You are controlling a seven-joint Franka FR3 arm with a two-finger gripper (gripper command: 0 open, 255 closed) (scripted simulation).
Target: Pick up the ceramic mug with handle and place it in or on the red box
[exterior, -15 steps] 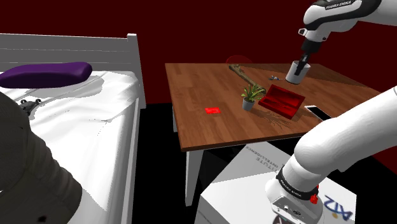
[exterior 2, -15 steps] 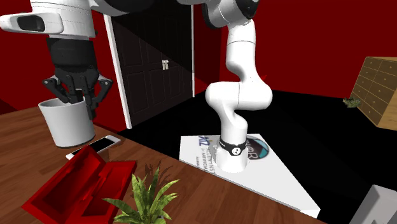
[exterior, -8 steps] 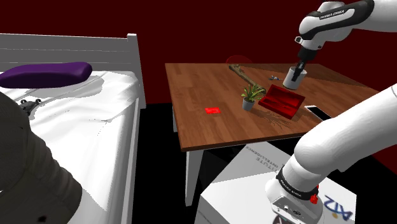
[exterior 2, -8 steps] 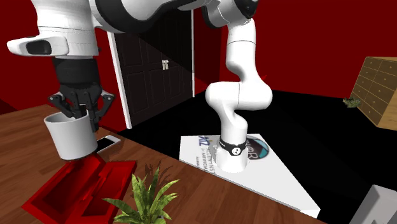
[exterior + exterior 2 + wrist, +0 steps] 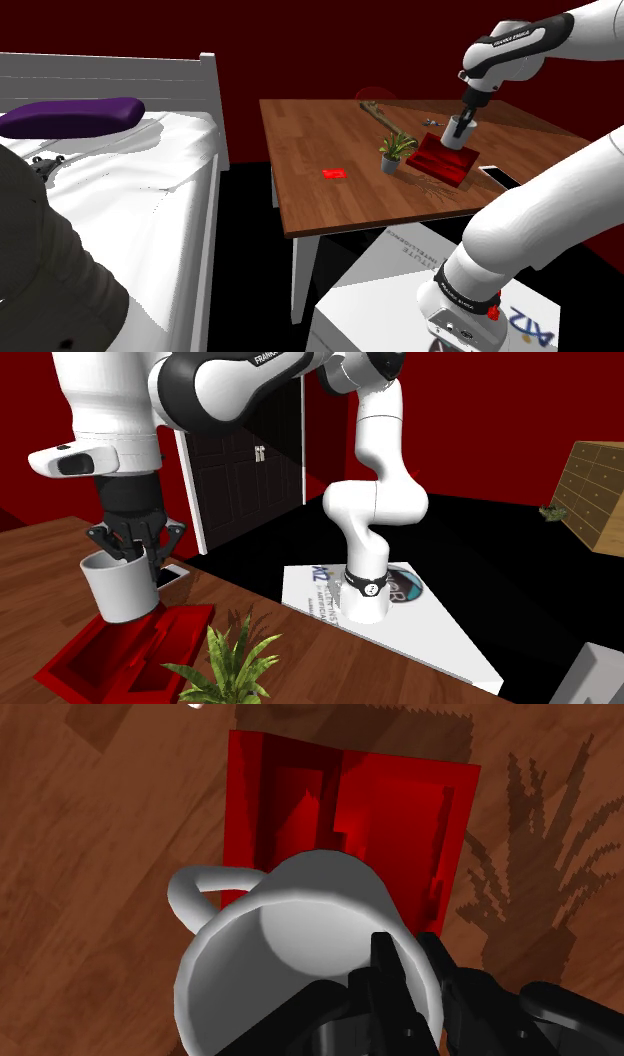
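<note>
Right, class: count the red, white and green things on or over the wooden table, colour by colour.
Red: 2 (red box, small flat piece)
White: 2 (mug, phone)
Green: 1 (potted plant)
Total: 5

- The walls (image 5: pixel 300 50) are dark red.
- A white bed (image 5: pixel 150 190) with a purple pillow (image 5: pixel 70 117) stands at the shoulder view's left.
- A wooden table (image 5: pixel 320 140) stands beside it.
- The second exterior view shows a dark door (image 5: pixel 240 472) and a dresser (image 5: pixel 598 492).
</note>
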